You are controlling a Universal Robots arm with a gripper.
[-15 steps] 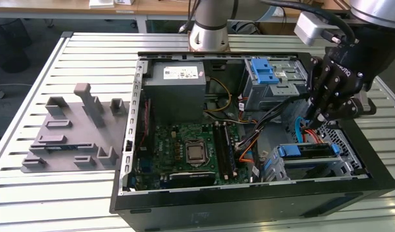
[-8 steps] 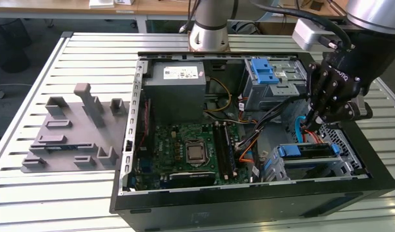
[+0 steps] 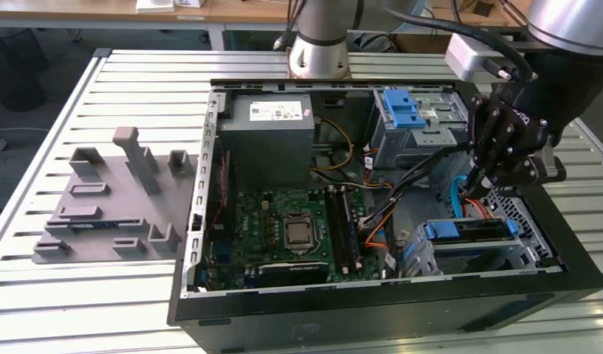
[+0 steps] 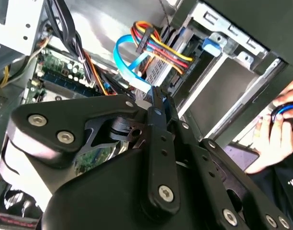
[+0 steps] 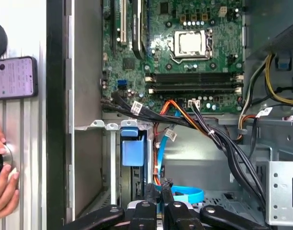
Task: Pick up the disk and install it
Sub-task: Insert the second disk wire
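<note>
The disk [image 3: 466, 231] lies in the drive cage at the front corner of the open computer case, on the exterior view's right, with its blue carrier end facing up. That blue carrier end of the disk [image 5: 135, 151] sits in the bay in the first wrist view. My gripper [image 3: 481, 181] hangs inside the case just behind the cage, above a looped light-blue cable [image 3: 463, 193]. Its black fingers are shut together with nothing between them, which shows at the gripper [image 4: 158, 101] in the second wrist view and at the gripper [image 5: 159, 188] in the first wrist view.
A motherboard [image 3: 286, 225] covers the case floor, with a grey power-supply box [image 3: 271, 125] behind it. A second cage with a blue ridged latch [image 3: 401, 109] stands at the back. Black and orange cable bundles [image 5: 194, 124] cross the middle. A person's hand [image 5: 0, 179] and a phone [image 5: 15, 76] lie outside the case.
</note>
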